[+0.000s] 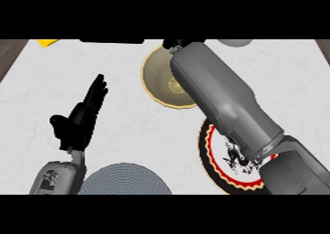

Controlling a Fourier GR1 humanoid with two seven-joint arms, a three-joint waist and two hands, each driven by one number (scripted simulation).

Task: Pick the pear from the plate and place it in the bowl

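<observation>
- We see our left hand (83, 116) at the view's left, open, fingers straight and pointing up the picture, holding nothing, resting over the pale surface (59, 77).
- Our right forearm (221, 98) runs from the lower right up across the middle, its far end over the tan bowl (157, 80).
- Only a sliver of the right hand (172, 44) shows at the bowl's far rim; we cannot tell how its fingers stand or whether it holds anything.
- The pear shows nowhere; we cannot tell where it is.
- The plate (215, 162), black-rimmed with a scalloped red band and dark markings, lies nearer than the bowl, partly under the forearm.
- A grey ribbed round mat (127, 180) sits at the lower edge, just beside the left forearm.
- A yellow object (48, 43) peeks in at the top left.
</observation>
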